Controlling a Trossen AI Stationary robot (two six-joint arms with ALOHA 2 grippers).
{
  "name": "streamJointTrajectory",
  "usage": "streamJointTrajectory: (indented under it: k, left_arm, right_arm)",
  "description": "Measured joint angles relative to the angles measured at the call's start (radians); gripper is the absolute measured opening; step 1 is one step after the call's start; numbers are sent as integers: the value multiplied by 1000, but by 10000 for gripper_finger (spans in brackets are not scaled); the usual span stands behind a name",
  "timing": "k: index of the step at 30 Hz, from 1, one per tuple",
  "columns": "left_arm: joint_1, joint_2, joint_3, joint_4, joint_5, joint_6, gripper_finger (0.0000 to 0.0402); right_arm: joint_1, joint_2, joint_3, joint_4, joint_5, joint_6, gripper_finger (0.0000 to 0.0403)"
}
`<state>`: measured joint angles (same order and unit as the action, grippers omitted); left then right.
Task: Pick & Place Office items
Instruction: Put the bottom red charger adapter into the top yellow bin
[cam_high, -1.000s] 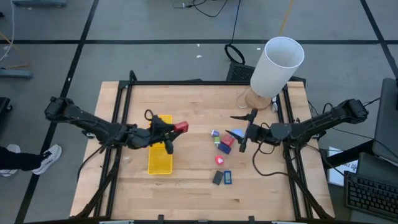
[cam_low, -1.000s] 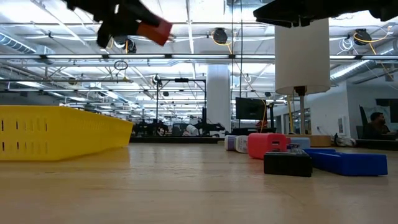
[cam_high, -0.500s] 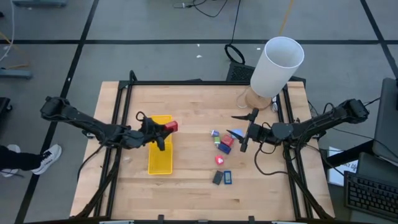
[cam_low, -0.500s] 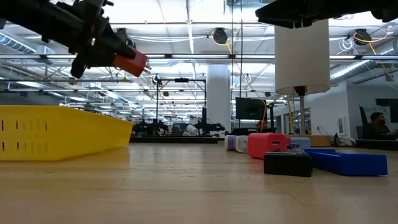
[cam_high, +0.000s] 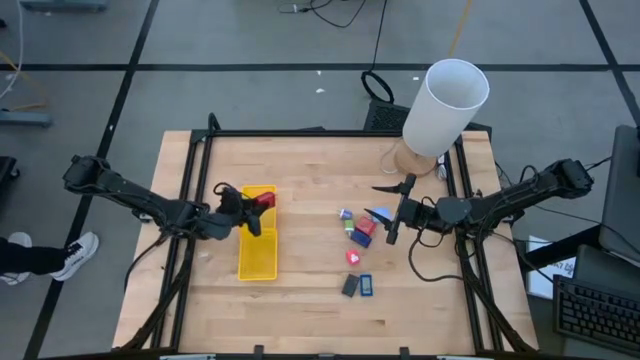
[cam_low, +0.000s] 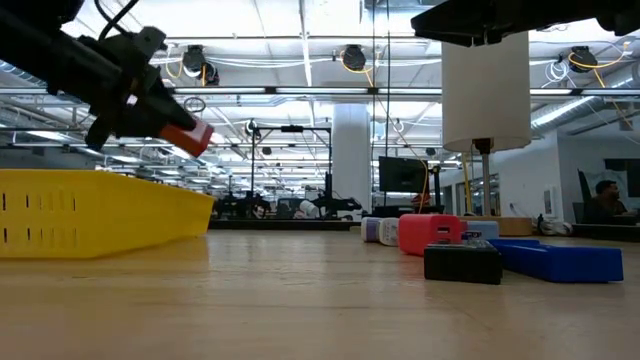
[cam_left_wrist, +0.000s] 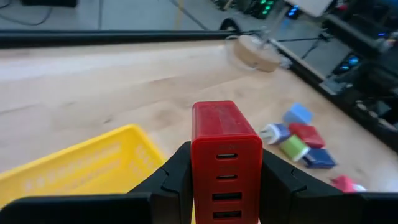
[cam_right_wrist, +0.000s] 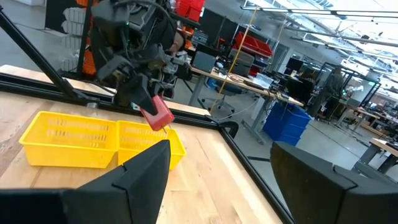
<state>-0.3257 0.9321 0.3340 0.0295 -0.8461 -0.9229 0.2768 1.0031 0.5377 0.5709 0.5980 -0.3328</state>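
Above the yellow tray's (cam_high: 256, 250) far end, the left gripper (cam_high: 254, 205) clenches a red block (cam_high: 264, 199) held clear of the rim; further right, the remaining small pieces (cam_high: 358, 232) lie on the table (cam_high: 310, 170); beside them the right gripper (cam_high: 397, 208) hangs spread, holding nothing.

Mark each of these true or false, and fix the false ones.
1. The left claw holds a red block. True.
2. The red block already lies in the yellow tray. False: it is held in the air above the tray's far end.
3. The right claw is shut on a blue piece. False: it is open and empty, beside the pile of small pieces.
4. The white cylinder stands at the table's far right corner. True.
5. A dark grey flat piece and a blue flat piece lie side by side near the front. True.
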Motion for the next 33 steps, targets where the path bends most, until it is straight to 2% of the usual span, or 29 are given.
streamJointTrajectory:
  k: [11,21,27,33]
  left_arm:
    - [0,1,0,-209,-29,-186,119]
    - [0,4,0,-263,-21,-185,119]
    - [0,33,0,-271,-36,-108,119]
    - [0,61,0,-290,-48,-106,119]
  right_arm:
    - [0,0,0,0,0,0,265]
    - [0,0,0,0,0,0,265]
    - [0,0,0,0,0,0,265]
    - [0,0,0,0,0,0,265]
